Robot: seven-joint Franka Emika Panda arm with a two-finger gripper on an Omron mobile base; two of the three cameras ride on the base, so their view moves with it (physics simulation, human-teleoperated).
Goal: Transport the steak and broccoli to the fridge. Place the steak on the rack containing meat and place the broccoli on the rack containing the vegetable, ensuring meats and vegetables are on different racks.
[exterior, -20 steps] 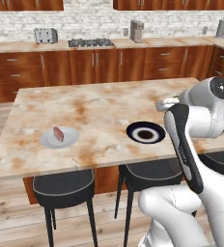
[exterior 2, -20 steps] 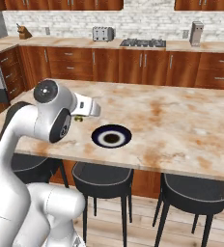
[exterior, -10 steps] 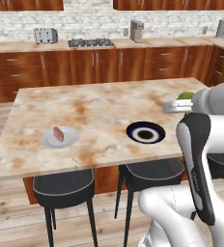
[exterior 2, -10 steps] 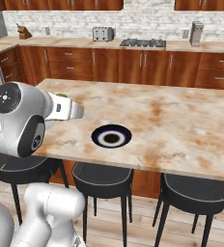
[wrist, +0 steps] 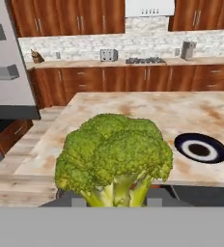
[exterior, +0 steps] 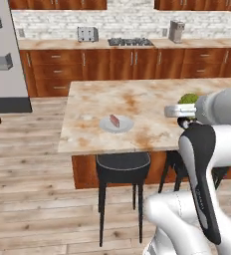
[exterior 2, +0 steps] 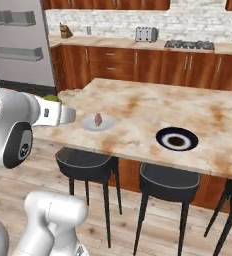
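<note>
The broccoli, a green floret with a pale stem, looms close in the hand view, and my gripper is shut on its stem, the fingertips hidden beneath it. From the left base view the broccoli peeks over my gripper at the island's right end. Its green top also shows behind my hand in the right base view. The steak, a pinkish-red slab, lies on a small grey plate near the island's front edge, also as the steak. The fridge door with bins stands at the left.
A dark round plate sits on the marble island; it shows too as the dark plate. Black stools stand along the island's near side. Wood cabinets, a toaster and a cooktop line the back wall.
The whole picture has shifted as the base moved, bringing the grey fridge door into view at the left. The broccoli has stayed in my gripper throughout the last half second.
</note>
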